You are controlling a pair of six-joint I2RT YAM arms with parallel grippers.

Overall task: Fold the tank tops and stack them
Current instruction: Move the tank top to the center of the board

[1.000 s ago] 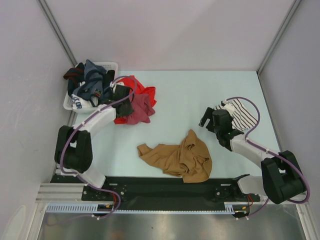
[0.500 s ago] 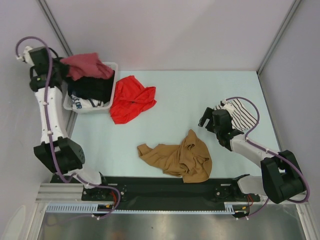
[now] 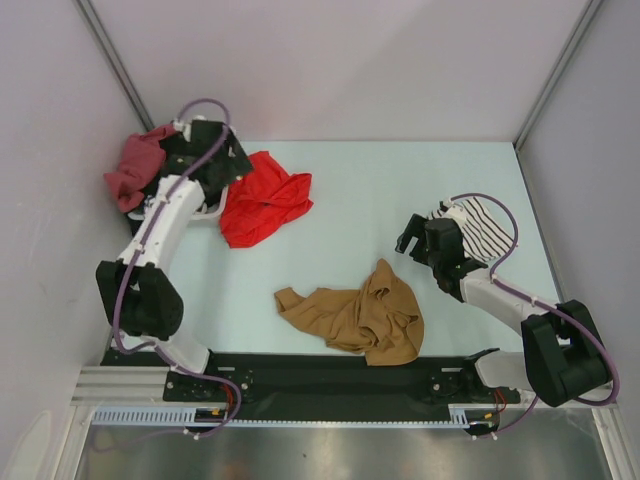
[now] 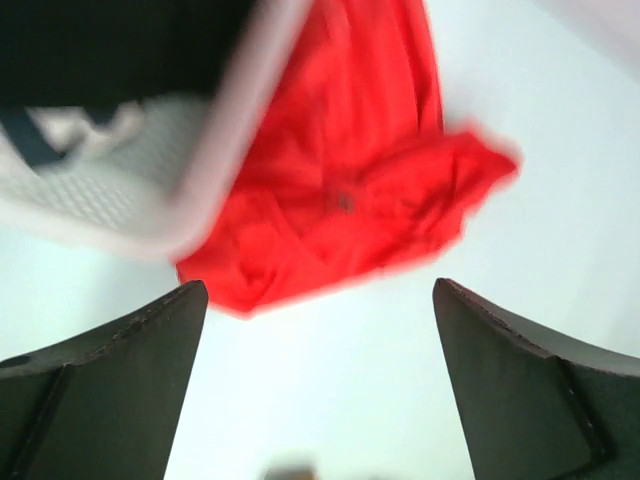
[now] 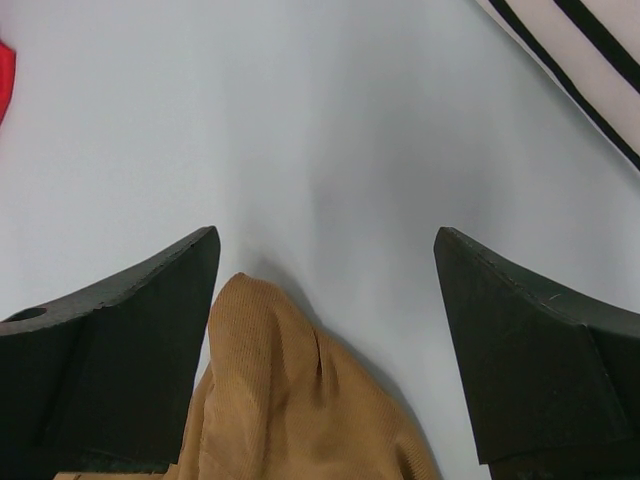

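Crumpled tan-brown cloth tank top near centre of pale desk, white black-striped cloth tank top folded far right. Left tool far left, right tool by the stripes, both spread wide, nothing pinched. Light n floppy, prob best grabbed at hem/strap edge.

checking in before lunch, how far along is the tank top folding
One tank top is folded, nothing stacked yet. The tan tank top lies crumpled mid-table; the striped tank top sits folded by the right arm. Both grippers are empty: left gripper open over a red garment by the basket, right gripper open near the tan one. Folding the tan one and stacking remain.
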